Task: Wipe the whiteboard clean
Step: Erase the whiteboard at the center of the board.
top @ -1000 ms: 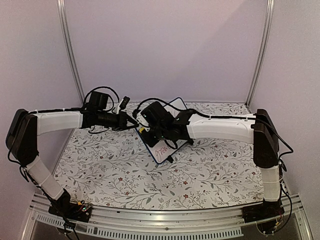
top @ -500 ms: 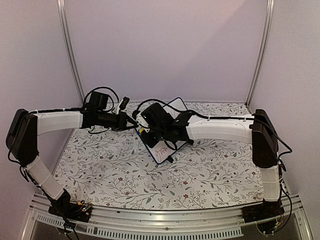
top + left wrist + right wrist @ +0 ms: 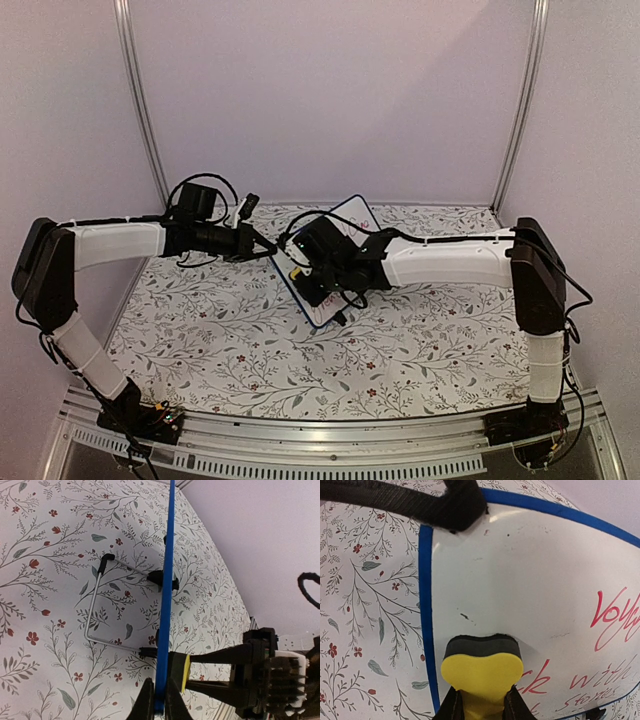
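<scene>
Robotics laboratory test cell. Plain pale lilac wall panels [image 3: 330, 90] close in the back and both sides, joined by slim aluminium corner posts [image 3: 138, 100]. A slotted aluminium rail [image 3: 330, 435] along the near edge carries the white-and-black jointed left arm [image 3: 110, 245] and the matching right arm [image 3: 450, 262], both trailing loose black cables [image 3: 210, 185]. The bench [image 3: 300, 370] is covered by a white cloth printed with grey sprigs and red flowers.

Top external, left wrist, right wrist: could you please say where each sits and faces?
Top external: above and behind the bases, looking down at the table; both arms show.
Left wrist: sights along the whiteboard edge; left pincer clamps it.
Right wrist: faces the board's writing; right pincer grips the yellow sponge.
Both wrist views share sponge and whiteboard.
</scene>
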{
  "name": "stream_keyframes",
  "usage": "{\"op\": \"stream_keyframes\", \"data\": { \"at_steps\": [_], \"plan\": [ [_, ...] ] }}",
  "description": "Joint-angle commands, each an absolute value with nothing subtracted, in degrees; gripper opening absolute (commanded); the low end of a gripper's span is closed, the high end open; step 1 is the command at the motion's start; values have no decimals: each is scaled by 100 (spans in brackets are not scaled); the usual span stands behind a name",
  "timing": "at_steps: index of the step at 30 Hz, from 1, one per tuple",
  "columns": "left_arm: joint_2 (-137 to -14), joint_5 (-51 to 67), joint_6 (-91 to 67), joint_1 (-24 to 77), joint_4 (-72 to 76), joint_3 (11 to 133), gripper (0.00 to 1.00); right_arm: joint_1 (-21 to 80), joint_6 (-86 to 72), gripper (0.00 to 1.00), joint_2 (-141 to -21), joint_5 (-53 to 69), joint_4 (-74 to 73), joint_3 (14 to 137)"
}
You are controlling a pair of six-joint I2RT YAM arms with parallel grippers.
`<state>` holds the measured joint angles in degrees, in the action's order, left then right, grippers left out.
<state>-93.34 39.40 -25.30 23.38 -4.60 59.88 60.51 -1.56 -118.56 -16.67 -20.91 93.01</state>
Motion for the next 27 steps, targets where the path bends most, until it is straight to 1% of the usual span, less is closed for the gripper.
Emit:
{"op": "stream_keyframes", "data": {
  "at_steps": [1,7,16,21,27],
  "plan": [
    [-9318,4175,-2633,2379,-335,6108,5,5794,-318,21,-11854,-1600,-2195,9229],
    [-9325,4168,-2623,2381,-334,6108,6,5494,-474,21,-12056,-1582,-2370,9721],
    [-9337,4161,-2620,2379,-334,6115,5,5450,-275,21,-12526,-1365,-2540,10836],
    [-9338,4170,-2620,2381,-335,6117,5,5556,-213,21,-12553,-1148,-2483,10815],
    [-9351,4183,-2624,2375,-340,6117,5,5823,-62,21,-12490,-1217,-2331,10705]
  ]
}}
